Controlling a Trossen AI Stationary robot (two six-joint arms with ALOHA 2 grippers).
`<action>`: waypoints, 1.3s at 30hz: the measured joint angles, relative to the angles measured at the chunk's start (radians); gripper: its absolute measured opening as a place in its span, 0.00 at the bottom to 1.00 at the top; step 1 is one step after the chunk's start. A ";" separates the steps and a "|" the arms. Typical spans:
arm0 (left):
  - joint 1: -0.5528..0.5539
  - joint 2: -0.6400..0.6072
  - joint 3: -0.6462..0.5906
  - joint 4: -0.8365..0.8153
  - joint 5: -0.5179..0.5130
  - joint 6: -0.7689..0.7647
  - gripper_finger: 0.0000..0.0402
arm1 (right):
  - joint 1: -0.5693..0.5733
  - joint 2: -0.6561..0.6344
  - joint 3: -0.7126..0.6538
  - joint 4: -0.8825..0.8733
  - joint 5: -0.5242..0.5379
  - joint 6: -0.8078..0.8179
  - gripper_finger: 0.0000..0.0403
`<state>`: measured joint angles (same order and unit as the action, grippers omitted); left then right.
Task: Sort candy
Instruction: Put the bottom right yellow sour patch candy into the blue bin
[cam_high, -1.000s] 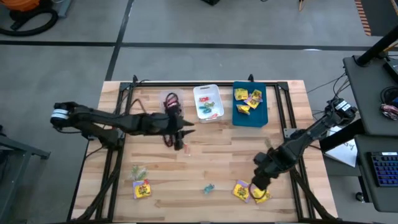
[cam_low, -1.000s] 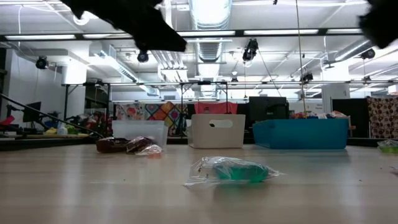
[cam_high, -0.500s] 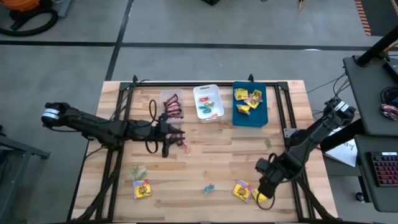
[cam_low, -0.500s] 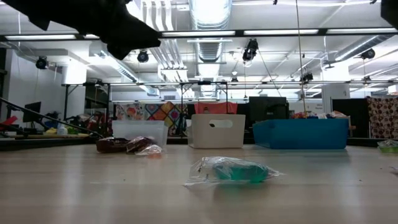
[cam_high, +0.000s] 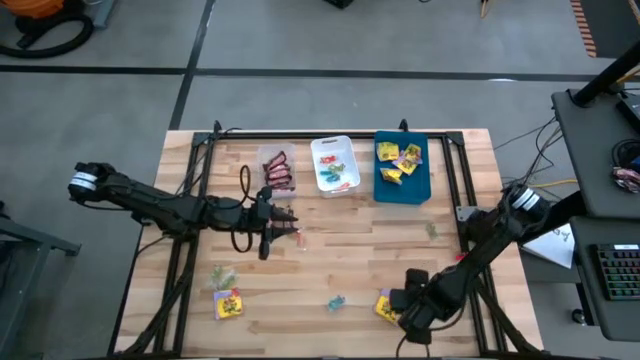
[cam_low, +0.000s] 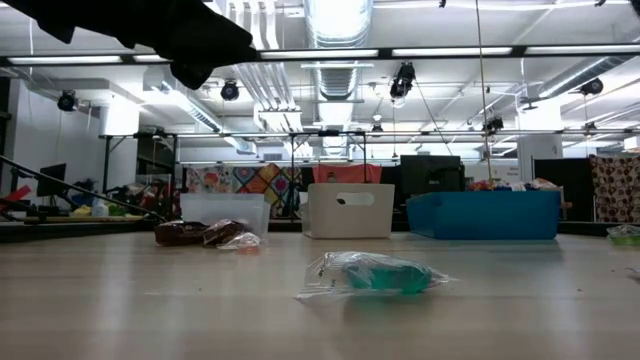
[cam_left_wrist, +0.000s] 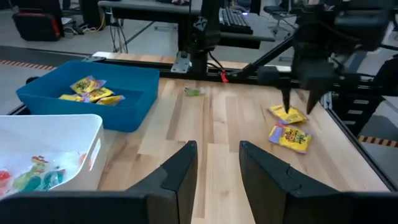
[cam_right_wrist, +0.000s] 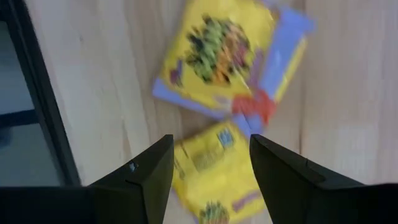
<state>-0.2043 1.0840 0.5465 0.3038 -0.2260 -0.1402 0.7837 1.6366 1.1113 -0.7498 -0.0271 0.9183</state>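
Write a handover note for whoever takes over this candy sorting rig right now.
Left gripper: open, empty, above mid-table.
Right gripper: open, over two yellow packets at the front right, nothing held.
Done: brown bars in the clear tray, small pieces in the white tray, yellow packets in the blue tray.
Left: yellow packet front left, teal piece front centre, a red-brown bar mid-table, a few green pieces.

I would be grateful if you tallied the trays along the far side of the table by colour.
clear tray: 1
white tray: 1
blue tray: 1
Total: 3
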 joint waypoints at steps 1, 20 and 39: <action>-0.001 0.000 0.000 0.000 0.000 0.000 0.26 | 0.000 0.019 0.018 0.000 0.019 -0.025 0.50; -0.006 0.000 0.001 -0.007 0.000 0.001 0.26 | -0.045 0.206 0.088 0.003 0.061 -0.171 0.32; -0.006 0.000 0.000 0.007 -0.003 0.024 0.26 | -0.098 0.092 0.114 0.007 0.235 -0.298 0.02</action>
<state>-0.2104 1.0836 0.5465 0.3111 -0.2289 -0.1165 0.6862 1.7289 1.2255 -0.7424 0.2075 0.6201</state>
